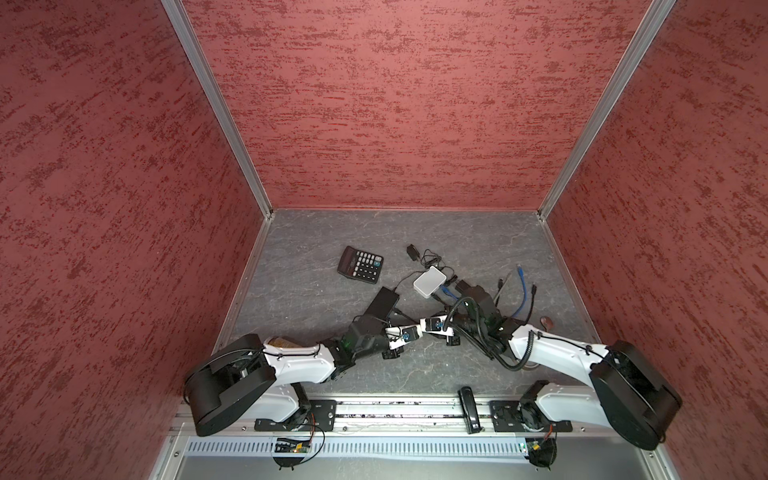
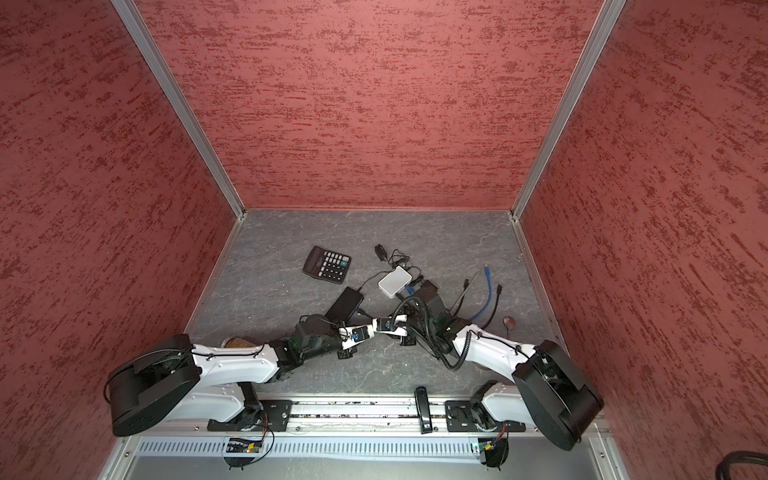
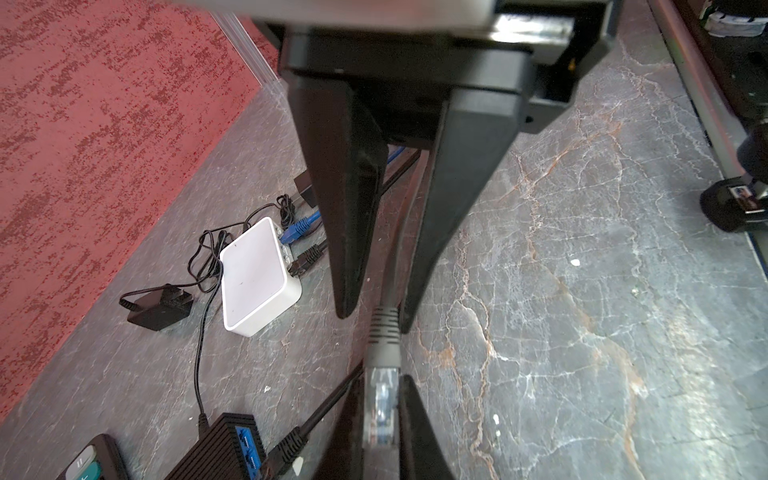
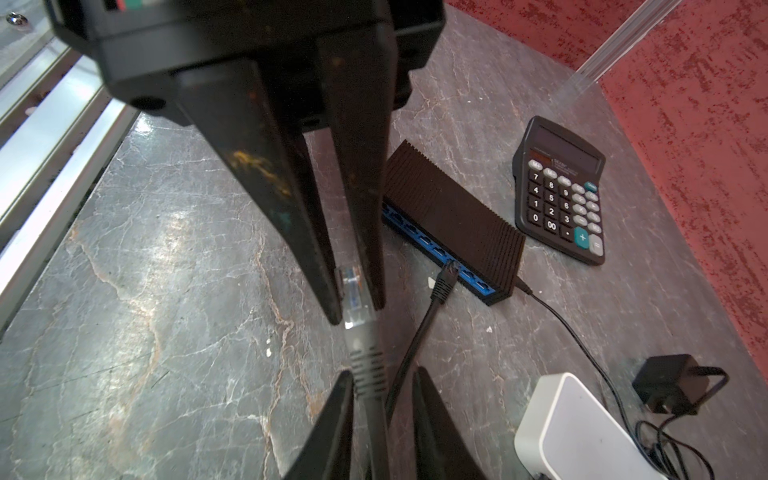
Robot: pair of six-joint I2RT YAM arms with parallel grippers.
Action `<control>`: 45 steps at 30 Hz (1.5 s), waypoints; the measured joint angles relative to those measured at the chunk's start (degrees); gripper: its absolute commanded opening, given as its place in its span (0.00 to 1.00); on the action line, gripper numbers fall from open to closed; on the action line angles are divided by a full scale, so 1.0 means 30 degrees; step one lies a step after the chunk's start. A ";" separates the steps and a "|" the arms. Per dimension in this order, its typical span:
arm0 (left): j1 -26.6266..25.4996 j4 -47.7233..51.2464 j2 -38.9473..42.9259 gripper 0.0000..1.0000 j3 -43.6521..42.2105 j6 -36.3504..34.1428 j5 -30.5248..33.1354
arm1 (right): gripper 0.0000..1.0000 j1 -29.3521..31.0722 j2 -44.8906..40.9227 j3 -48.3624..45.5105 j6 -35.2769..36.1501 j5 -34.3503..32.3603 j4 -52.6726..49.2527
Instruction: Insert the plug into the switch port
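Grey veined tabletop (image 1: 415, 374), boxed in by red walls (image 1: 374, 104), carries the black switch (image 4: 453, 216). Its blue port row faces the arms' side, and one black cable (image 4: 419, 328) is already seated in it. Above the table, just this side of the switch, the two grippers meet tip to tip. There the left gripper (image 3: 374, 322) is drawn in narrowly on the clear plug itself, while the right gripper (image 4: 357, 313) is still closing around the grey cable at its boot. The plug's long axis runs from one gripper into the other, nose aimed at the left gripper's palm and so toward the switch's side. In both top views the switch sits closer to the left arm. By my judgement the plug must be turned partway before any port lines up
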State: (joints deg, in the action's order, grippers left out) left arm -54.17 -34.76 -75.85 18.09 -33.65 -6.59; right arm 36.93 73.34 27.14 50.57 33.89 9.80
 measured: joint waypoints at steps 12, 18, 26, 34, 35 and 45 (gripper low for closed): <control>0.0000 -0.0095 0.0000 0.13 0.0000 0.0124 -0.0182 | 0.21 0.0000 0.0029 0.0007 -0.0189 0.0401 -0.0036; 0.0000 -0.0146 0.0000 0.13 0.0000 0.0124 -0.0233 | 0.14 0.0000 0.0146 0.0007 -0.0219 0.0641 -0.0044; 0.0000 -0.0372 0.0000 0.18 -0.0117 0.0284 -0.0102 | 0.07 0.0015 0.0160 0.0007 -0.0226 0.0663 -0.0036; 0.0867 -0.1173 0.0051 0.49 -0.0503 0.2419 0.1144 | 0.00 0.0277 0.0168 -0.0015 -0.2076 -0.0102 0.1304; 0.1071 -0.1173 0.0131 0.51 -0.0525 0.2688 0.1282 | 0.00 0.0342 0.0175 -0.0036 -0.2331 -0.0306 0.1457; 0.3956 0.2885 0.3920 0.54 0.0087 0.7133 0.1858 | 0.00 0.2047 0.1625 -0.0080 -0.5850 -0.3534 0.2659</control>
State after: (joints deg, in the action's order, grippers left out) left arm -42.30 -26.11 -64.10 18.35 -12.25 -1.02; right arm 43.07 78.22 26.89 33.01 23.29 17.78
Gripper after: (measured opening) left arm 0.540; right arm 0.123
